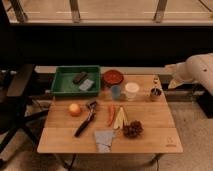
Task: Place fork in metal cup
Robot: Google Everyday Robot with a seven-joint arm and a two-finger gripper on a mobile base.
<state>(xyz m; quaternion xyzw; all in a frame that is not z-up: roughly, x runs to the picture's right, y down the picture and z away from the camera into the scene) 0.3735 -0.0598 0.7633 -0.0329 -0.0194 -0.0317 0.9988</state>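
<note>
Fork (155, 82) upright in metal cup (155, 93), worktop (155, 135) far right
Judged light, stiff, slippery: take mid-handle; claw (173, 76) beside cup, spread, empty

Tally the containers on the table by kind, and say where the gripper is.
Cups: 3 (blue cup, white cup, metal cup)
Bowls: 1 (red bowl)
Trays: 1 (green tray)
Total: 5
Gripper: open, empty, just past the table's right edge, near the metal cup.
</note>
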